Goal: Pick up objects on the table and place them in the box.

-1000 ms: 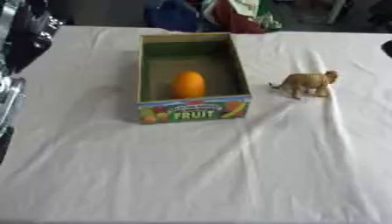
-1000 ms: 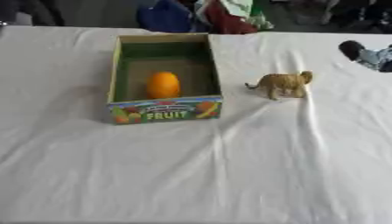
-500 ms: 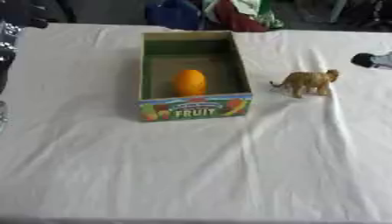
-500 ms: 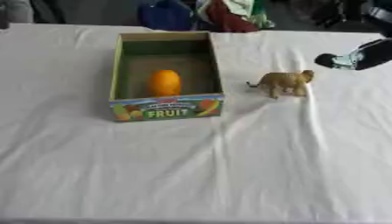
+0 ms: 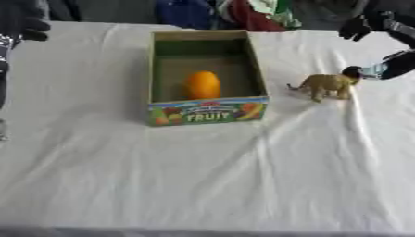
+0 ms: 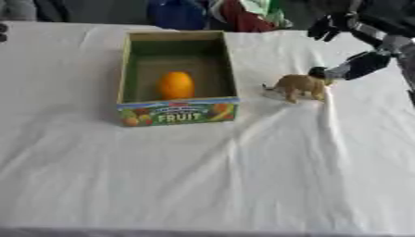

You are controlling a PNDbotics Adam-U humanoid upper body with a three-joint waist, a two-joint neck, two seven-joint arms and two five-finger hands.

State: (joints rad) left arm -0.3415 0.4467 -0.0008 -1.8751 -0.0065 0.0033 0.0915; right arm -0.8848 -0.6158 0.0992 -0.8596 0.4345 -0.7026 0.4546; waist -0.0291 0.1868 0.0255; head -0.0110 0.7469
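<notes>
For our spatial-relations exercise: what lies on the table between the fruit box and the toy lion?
Nothing but bare white tablecloth. The right eye view shows the gap between the fruit box and the toy lion best.

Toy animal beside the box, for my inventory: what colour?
Tan-brown toy animal, clearest in the right eye view.

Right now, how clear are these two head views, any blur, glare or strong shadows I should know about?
Both eye views are soft overall. In the right eye view the black right hand beside the tan toy animal is smeared; lighting is even, no glare, only faint crease shadows on the white tablecloth. In the left eye view the orange fruit lies inside the shaded green cardboard box.
</notes>
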